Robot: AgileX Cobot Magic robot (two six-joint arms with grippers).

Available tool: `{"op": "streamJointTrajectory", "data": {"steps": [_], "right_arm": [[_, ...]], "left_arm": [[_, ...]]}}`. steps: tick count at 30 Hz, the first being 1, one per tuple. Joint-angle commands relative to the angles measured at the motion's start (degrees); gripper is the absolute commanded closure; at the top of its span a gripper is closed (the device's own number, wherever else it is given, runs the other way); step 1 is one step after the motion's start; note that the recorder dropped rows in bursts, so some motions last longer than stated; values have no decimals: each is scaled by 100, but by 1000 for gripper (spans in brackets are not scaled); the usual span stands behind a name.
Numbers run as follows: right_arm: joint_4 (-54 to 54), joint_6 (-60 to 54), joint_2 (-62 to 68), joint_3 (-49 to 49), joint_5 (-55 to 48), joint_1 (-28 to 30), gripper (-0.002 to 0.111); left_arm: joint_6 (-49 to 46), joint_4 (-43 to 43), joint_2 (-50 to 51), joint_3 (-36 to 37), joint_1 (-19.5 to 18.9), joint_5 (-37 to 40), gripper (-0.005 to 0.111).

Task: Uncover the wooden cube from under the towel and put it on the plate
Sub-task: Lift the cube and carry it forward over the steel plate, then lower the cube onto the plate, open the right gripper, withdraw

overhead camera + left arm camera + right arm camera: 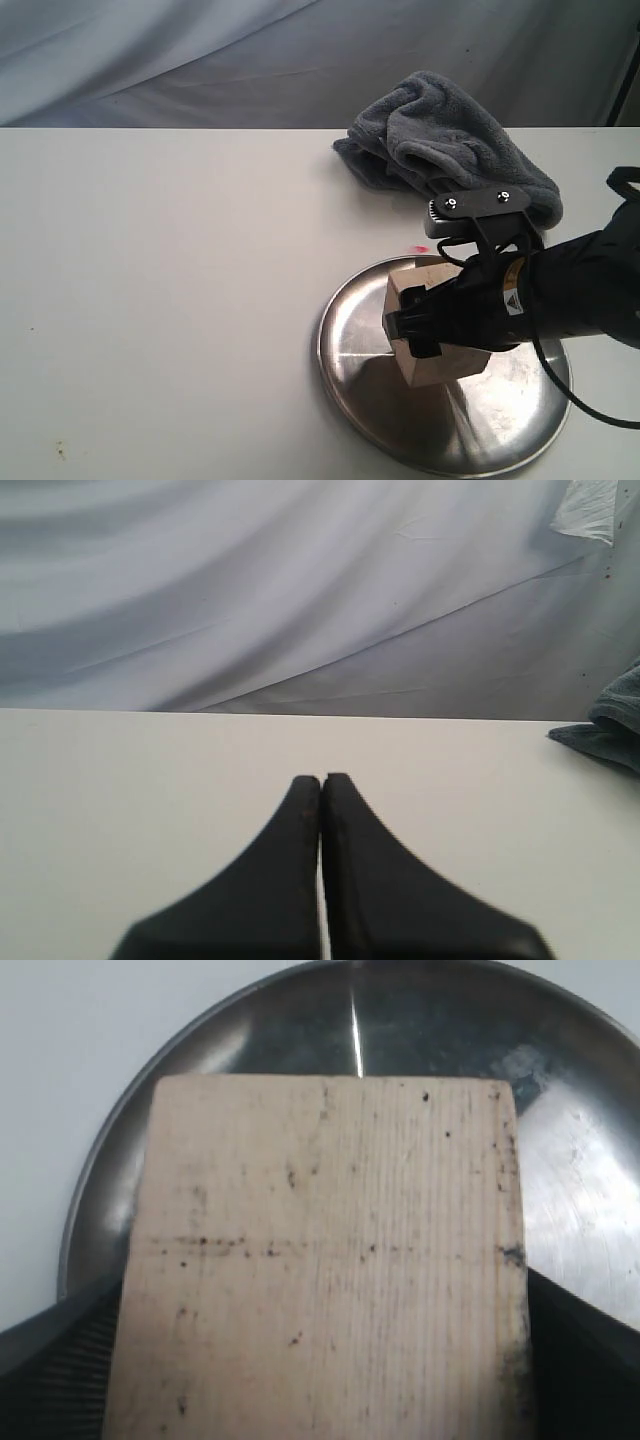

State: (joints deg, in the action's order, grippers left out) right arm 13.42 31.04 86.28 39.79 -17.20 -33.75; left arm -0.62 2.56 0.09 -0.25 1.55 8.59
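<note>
The wooden cube (447, 366), pale tan with faint grain, sits tilted over the middle of the shiny steel plate (345, 392). My right gripper (411, 323) is shut on it, one finger on each side. The right wrist view is mostly filled by the wooden cube (330, 1250), with a black finger (55, 1375) at either lower corner and the plate (585, 1190) behind it. I cannot tell whether the cube touches the plate. The dark grey towel (450, 140) lies bunched behind the plate. My left gripper (321, 780) is shut on nothing over bare table, out of the exterior view.
The white table (160, 300) stretches left of the plate, and a grey cloth backdrop (250, 50) hangs behind its far edge. A small pink mark (418, 247) lies between towel and plate. The towel's edge (612, 732) shows at the right edge of the left wrist view.
</note>
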Motion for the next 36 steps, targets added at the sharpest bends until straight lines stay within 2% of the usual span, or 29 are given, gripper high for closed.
{"op": "streamJointTrajectory", "data": {"steps": [1,9,21,30,33,36], "right_arm": [[44,-101,-30,6,453,-32,58],[-4,-564,429,6,511,-7,59],[-14,-676,676,6,709,-7,59],[-14,-898,654,6,725,-7,53],[-14,-936,654,6,736,-7,46],[-14,-936,654,6,747,-7,32]], "left_arm": [[10,-4,-9,25,5,-23,105],[12,-4,-9,25,5,-23,105],[12,-4,-9,25,5,-23,105],[12,-4,-9,25,5,-23,105],[12,-4,-9,25,5,-23,105],[12,-4,-9,25,5,-23,105]]}}
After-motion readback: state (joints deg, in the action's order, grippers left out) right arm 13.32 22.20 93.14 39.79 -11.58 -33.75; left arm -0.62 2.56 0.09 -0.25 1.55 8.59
